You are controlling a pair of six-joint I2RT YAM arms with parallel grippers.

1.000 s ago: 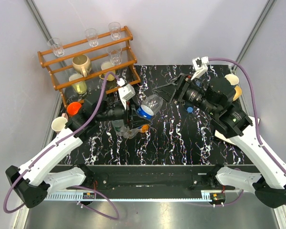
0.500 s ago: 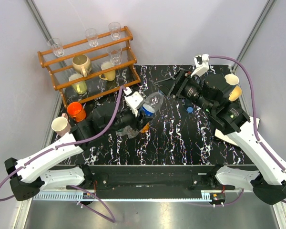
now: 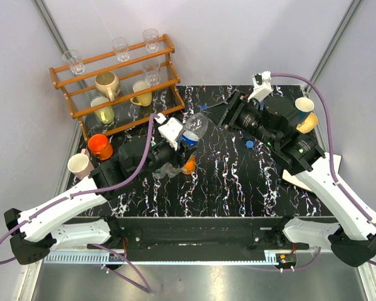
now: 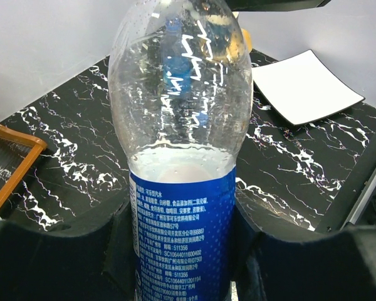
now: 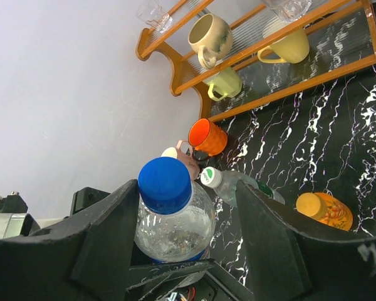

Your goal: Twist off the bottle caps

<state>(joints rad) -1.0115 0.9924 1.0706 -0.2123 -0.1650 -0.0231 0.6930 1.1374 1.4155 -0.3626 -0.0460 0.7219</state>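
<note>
Blue-label bottle (image 3: 195,129) is held off the table (image 3: 238,182), tilted, neck toward the right arm. Left gripper (image 4: 182,257) is clamped on the label band, a finger on each side, seen plainly in the left wrist view. Right gripper (image 5: 187,191) has its jaws spread wide. The blue cap (image 5: 165,184) sits between them, and neither finger looks to be touching it. Cap is on and not yet turned, by my reading. Two other bottles stand on the table below the raised one: an orange bottle (image 3: 188,166) and a green-capped bottle (image 5: 238,185), both with caps on. Risks from here:

- The cap sits nearer one finger than the other, so closing as is could push the neck sideways before both pads bite, and the bottle could lever out of the left grip.
- The left hold is on slick printed film over a thin wall. Twisting torque may spin the whole bottle instead of the cap, or the wall may buckle and loosen the hold.
- The pads may catch only the cap's rim and skid off.
- A dropped bottle would land on or beside the two standing below.

I cannot tell whether there is liquid inside. If there is, opening it at this tilt spills.
</note>
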